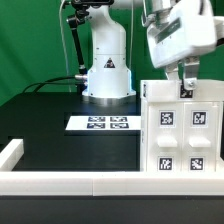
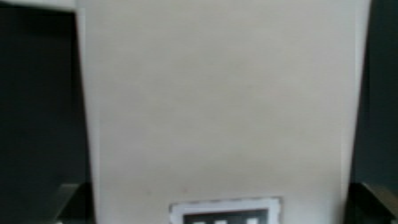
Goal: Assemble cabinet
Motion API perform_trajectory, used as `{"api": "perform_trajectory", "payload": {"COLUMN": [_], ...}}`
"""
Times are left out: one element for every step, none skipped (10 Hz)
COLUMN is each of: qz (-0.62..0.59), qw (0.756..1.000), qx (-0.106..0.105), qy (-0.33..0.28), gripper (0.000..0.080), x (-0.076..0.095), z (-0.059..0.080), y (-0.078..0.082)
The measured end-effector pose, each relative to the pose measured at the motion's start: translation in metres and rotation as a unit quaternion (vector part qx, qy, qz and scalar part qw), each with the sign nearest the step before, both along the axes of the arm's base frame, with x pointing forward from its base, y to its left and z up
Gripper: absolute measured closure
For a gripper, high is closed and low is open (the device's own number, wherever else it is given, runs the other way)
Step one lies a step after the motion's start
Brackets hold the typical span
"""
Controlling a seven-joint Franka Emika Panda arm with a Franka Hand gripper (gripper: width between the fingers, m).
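Note:
The cabinet, a large white box body, stands at the exterior view's right with two tall panels on its front, each with two tags. My gripper comes down from above onto the cabinet's top front edge. In the wrist view a plain white face of the cabinet fills the picture between the jaws, with one marker tag at its near end. Only dark finger tips show at the picture's corners, one on each side of the white face. Whether they press on it does not show.
The marker board lies flat on the black table in the middle. The arm's white base stands behind it. A low white rail runs along the table's front and turns up the left side.

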State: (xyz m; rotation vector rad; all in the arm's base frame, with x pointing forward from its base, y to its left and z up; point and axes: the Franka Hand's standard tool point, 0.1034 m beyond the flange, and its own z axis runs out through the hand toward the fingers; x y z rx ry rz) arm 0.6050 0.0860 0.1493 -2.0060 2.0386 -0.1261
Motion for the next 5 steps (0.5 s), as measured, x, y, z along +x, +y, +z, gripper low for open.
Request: {"api": "perform_trajectory", "payload": {"qz": [-0.051,-0.112,-0.140,-0.143,-0.151], "qw": [0.998,0.992,0.988,0.987,0.986], "qx": [0.023,0.050,0.058,0.059,0.064], "qy": [0.008,0.025,0.032,0.032,0.032], "gripper": [0.0236,0.0236,0.0236,0.0236,0.0236], "x": [-0.0007,-0.0034,-0.0039,-0.0039,-0.0036], "z": [-0.0002,-0.0012,-0.0015,-0.0017,-0.0015], "y": [-0.0007,-0.0034,-0.0041,-0.0049,-0.0043]}}
